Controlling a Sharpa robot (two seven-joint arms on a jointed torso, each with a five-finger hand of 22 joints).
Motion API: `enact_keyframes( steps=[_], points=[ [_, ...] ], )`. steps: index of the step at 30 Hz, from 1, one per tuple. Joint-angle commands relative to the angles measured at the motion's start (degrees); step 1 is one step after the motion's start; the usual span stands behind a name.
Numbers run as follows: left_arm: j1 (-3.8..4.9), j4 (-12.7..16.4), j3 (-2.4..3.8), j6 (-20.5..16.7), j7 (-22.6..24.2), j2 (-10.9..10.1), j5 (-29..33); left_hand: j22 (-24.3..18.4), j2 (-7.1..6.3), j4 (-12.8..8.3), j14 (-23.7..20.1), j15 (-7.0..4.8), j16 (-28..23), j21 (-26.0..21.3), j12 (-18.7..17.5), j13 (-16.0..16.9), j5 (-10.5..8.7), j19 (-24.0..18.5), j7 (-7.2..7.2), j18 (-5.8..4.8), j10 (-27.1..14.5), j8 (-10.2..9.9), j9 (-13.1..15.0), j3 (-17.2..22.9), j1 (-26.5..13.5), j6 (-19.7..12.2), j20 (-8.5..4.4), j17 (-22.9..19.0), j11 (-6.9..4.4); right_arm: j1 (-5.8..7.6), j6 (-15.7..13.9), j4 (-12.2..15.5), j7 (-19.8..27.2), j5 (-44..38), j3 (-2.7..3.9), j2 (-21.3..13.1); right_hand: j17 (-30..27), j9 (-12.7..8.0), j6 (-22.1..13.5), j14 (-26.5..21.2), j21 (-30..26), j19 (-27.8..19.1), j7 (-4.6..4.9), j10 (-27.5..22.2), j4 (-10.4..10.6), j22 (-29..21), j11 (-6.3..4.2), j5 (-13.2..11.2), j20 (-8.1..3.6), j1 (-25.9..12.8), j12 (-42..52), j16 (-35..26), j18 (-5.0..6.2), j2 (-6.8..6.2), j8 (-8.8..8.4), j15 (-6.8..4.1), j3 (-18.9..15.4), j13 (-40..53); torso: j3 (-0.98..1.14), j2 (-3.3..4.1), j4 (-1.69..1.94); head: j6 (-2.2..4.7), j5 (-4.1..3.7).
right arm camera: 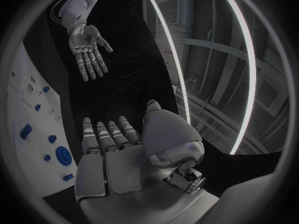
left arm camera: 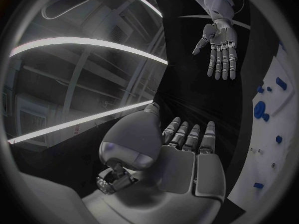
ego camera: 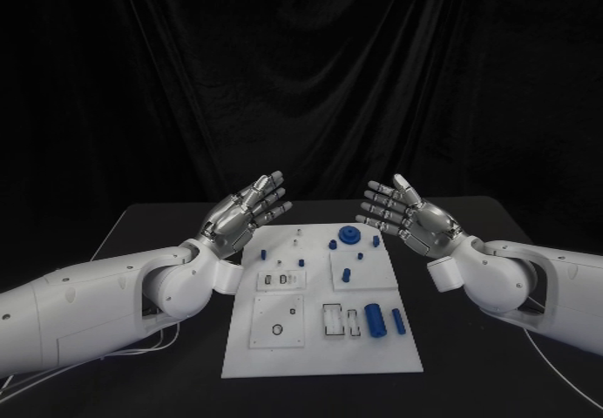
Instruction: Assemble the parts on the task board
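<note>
The white task board [ego camera: 315, 353] lies in the middle of the black table. Small blue parts rest on it: a round knob [ego camera: 348, 232] near its far end, small pegs [ego camera: 344, 274] in the middle, and two cylinders [ego camera: 376, 320] near the front right. My left hand [ego camera: 245, 214] is raised above the board's far left corner, fingers straight and spread, holding nothing. My right hand [ego camera: 404, 214] is raised above the far right corner, also flat and empty. The palms face each other. The board edge with blue parts [left arm camera: 260, 107] shows beside my left hand [left arm camera: 187, 154]; likewise [right arm camera: 62, 156] beside my right hand [right arm camera: 118, 154].
The black table [ego camera: 490, 366] extends on both sides of the board, with thin white cables [ego camera: 553, 366] trailing near both forearms. A dark curtain hangs behind the table.
</note>
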Motion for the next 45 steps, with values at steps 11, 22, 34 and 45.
enact_keyframes(
  steps=[11, 22, 34, 45],
  points=[
    [0.21, 1.7, 0.23, 1.86, 13.06, -4.5, -6.14, 1.21, -1.17, -9.09, 4.2, 1.78, 3.47, 3.27, 9.71, 1.04, 7.19, 5.57, 0.39, 1.49, 2.75, 3.15, 1.12, 11.25, 4.98, 7.66, 2.17, 0.87, 3.66, 2.0, 1.48, 1.31, -1.22, -3.0, 0.07, -2.34, 5.92, 3.31, 14.81, 21.22, 8.47, 25.0, 2.76, 7.2, -10.61, 1.85, 1.77, 11.58, 0.2, 13.43, 27.92, 19.84, -0.71, -2.37, 11.12, 0.16, 4.33, 4.03, -0.08, 3.31, 1.86, -2.64, -2.44],
    [0.34, 2.35, 0.36, 1.19, 14.6, -6.26, -6.96, 2.52, -2.68, -10.99, 7.36, 1.51, 5.81, 6.52, 13.01, 1.46, 8.88, 10.5, 0.18, 1.61, 4.27, 4.23, 1.4, 15.11, 2.73, 10.03, 2.01, 1.6, 4.08, 4.88, -5.8, 1.11, -1.01, -18.78, 0.07, -3.06, 12.46, 3.46, 18.97, 29.5, 13.68, 38.85, 3.61, 13.03, -17.51, 3.15, 2.29, 10.72, -3.12, 21.49, 40.02, 32.89, 1.15, -4.85, 16.63, -2.97, 12.85, 7.15, -0.26, 6.46, 1.44, -2.97, -1.5],
    [0.34, 5.55, 1.19, -0.74, 17.38, -9.13, -8.4, 2.71, -4.23, -12.73, 8.12, 0.94, 6.18, 7.25, 14.85, 1.66, 10.71, 11.48, -0.11, 1.68, 5.43, 4.95, 1.57, 16.93, 1.44, 11.71, 1.58, 1.76, 4.19, 10.26, -15.82, 0.01, -7.19, -40.75, 0.08, -0.52, 22.76, 2.68, 28.98, 46.36, 50.64, 42.22, 5.55, 28.82, -23.11, 27.2, 0.47, 8.15, -8.52, 23.03, 40.95, 54.17, 0.27, -9.31, 17.47, -7.59, 21.94, 6.78, -0.35, 10.36, 2.48, -1.51, -3.57],
    [0.35, 9.59, 1.92, -1.67, 18.02, -12.98, -8.5, 2.67, -4.12, -12.8, 8.44, 0.96, 6.37, 7.23, 15.41, 1.74, 10.95, 11.42, -0.15, 1.65, 5.85, 5.19, 1.64, 17.35, 1.0, 12.32, 1.54, 1.84, 4.31, 16.11, -17.77, 0.42, -27.37, -81.51, 0.09, 2.38, 50.27, 2.6, 32.71, 67.81, 74.78, 63.64, 4.17, 33.0, -23.02, 62.7, 0.73, 2.67, -6.7, 15.83, 32.46, 74.42, -4.19, -16.69, 13.31, -7.21, 36.28, 3.49, -0.56, 12.89, 3.08, -0.29, -4.06]
  ],
)
